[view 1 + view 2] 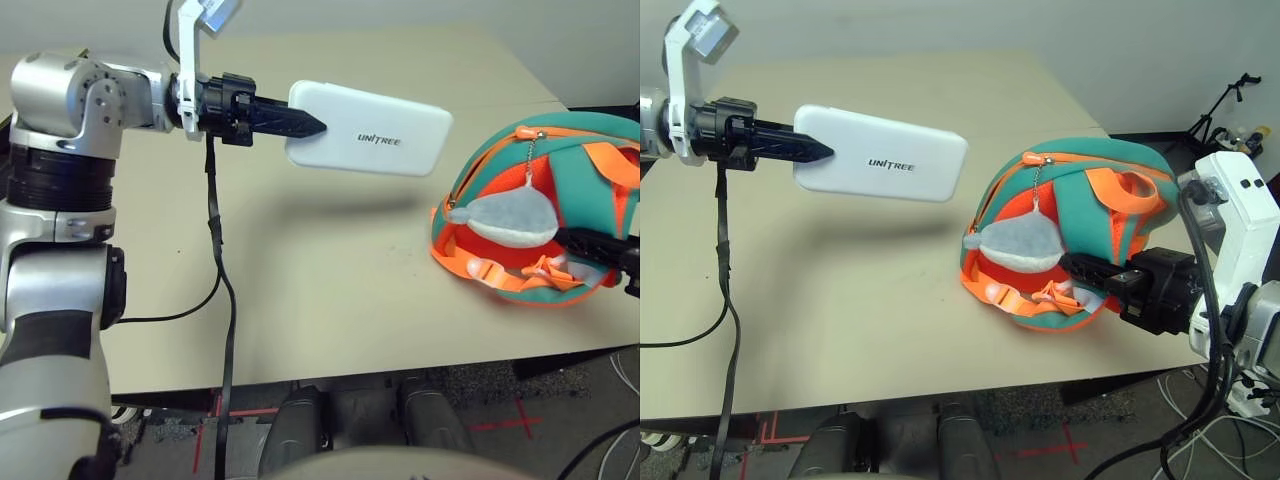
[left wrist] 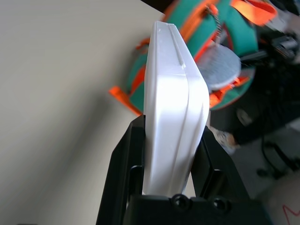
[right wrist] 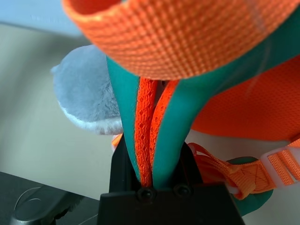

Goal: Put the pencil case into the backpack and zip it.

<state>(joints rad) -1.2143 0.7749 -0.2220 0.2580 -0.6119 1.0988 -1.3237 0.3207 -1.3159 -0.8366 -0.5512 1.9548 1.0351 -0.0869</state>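
My left gripper (image 1: 300,125) is shut on one short end of the white pencil case (image 1: 368,129), holding it on edge in the air above the table, its "UNITREE" lettering facing me. In the left wrist view the case (image 2: 173,112) stands edge-on between both black fingers (image 2: 123,164). The orange and teal backpack (image 1: 1070,230) lies on the table's right side, its grey dolphin charm (image 1: 1020,240) hanging from a chain at the front. My right gripper (image 1: 1095,270) is shut on the backpack's teal and orange edge (image 3: 154,131), at its near right side.
A black cable (image 1: 222,300) hangs from the left arm down over the table's front edge. Bare beige tabletop (image 1: 320,290) lies between the raised case and the backpack. A tripod (image 1: 1225,100) and cables stand on the floor beyond the right edge.
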